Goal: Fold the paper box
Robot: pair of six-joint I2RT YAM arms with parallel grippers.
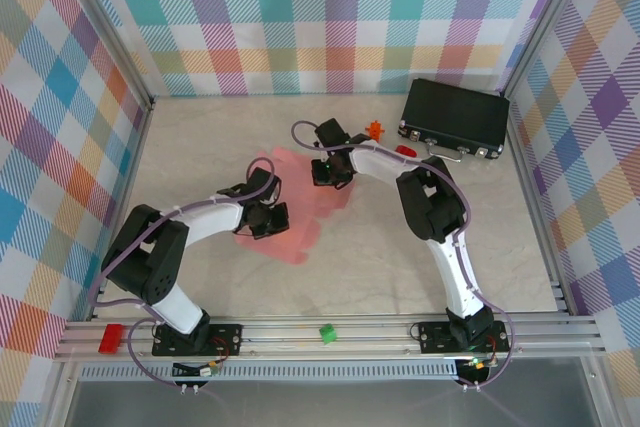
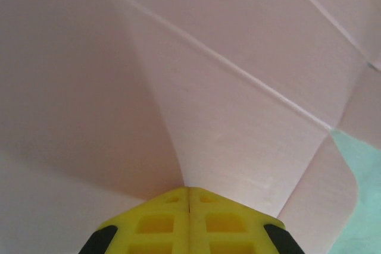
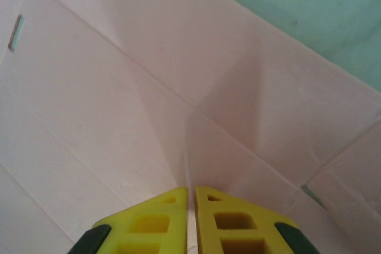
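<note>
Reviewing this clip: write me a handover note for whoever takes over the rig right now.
Left end effector: shut, empty, at the surface of the paper box.
Right end effector: nearly shut, its slim gap empty over the card.
The box lies on the table between the arms, a mostly flat creased sheet.
Done: both grippers down at the card.
Left: nearly all the folding into a box shape.
</note>
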